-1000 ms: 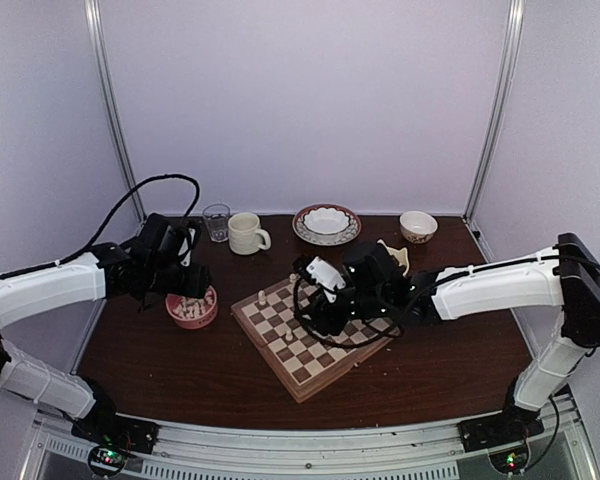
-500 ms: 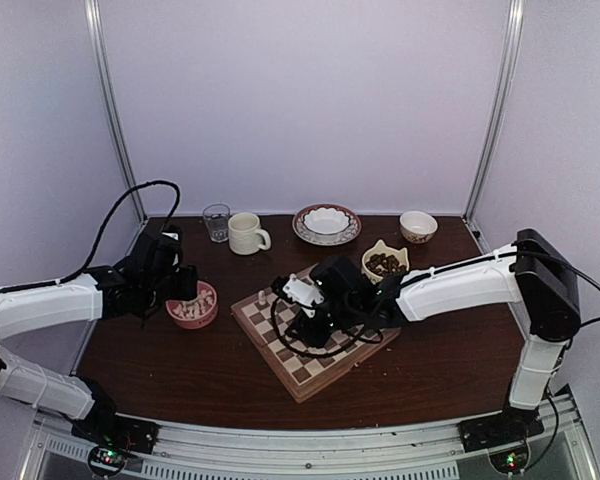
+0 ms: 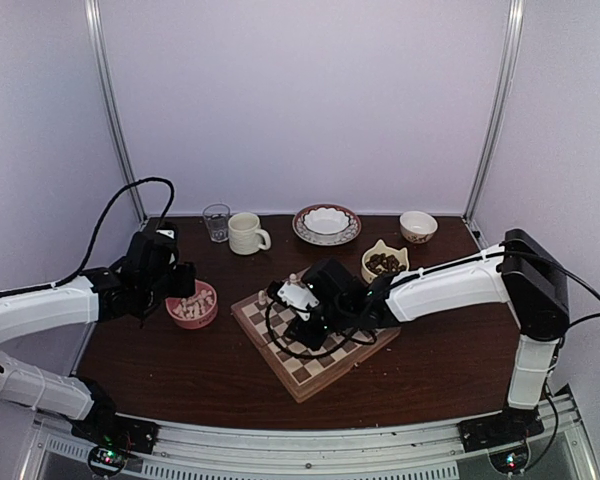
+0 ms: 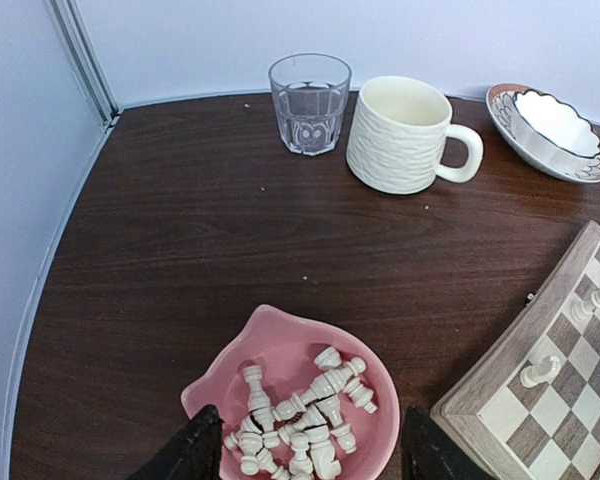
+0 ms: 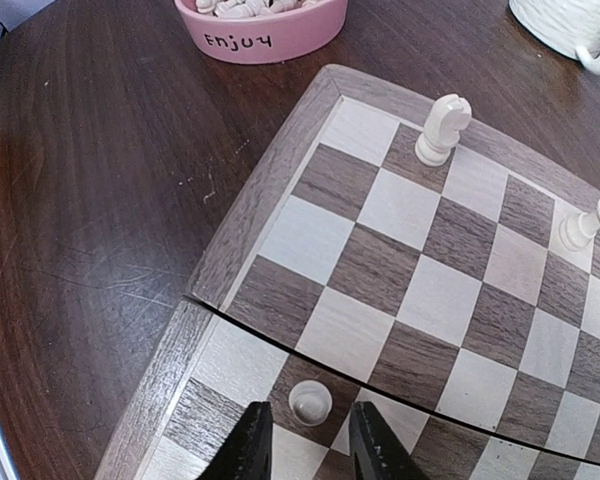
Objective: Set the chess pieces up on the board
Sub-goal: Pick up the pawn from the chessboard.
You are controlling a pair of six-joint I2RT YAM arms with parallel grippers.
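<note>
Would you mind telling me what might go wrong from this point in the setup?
The right tool straddles a pawn standing beside the fold seam of the board; an off-centre squeeze could tip it or push it onto the seam. The left tool hangs open over the pink bowl, where the pieces lie piled and crossed, so it might pinch two at once or catch one crookedly.

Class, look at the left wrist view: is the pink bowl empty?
No, the pink bowl holds a heap of pale chess pieces lying on their sides.
</note>
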